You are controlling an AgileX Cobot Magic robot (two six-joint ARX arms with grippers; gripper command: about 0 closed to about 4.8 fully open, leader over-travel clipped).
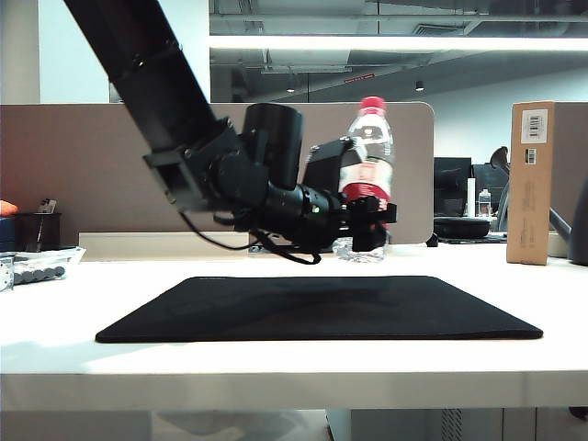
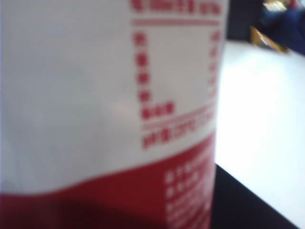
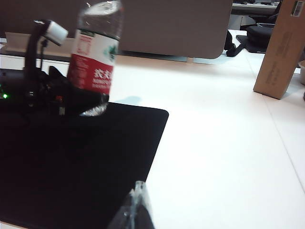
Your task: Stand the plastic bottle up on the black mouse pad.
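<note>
Left gripper (image 1: 369,223) clamped around the lower body of the plastic bottle (image 1: 368,165), bottle near upright, red cap up, raised above the far side of the black mouse pad (image 1: 322,308), right gripper (image 3: 136,210) low over the pad's near right edge, fingers shut, cardboard box (image 1: 531,182) far right.

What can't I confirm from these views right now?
- Bottle base: exterior view, it shows just below the left gripper; touching the pad or not is unclear.
- Left gripper's fingers: left wrist view, blurred label fills it.
- Cap: right wrist view, cut off by the edge.
</note>
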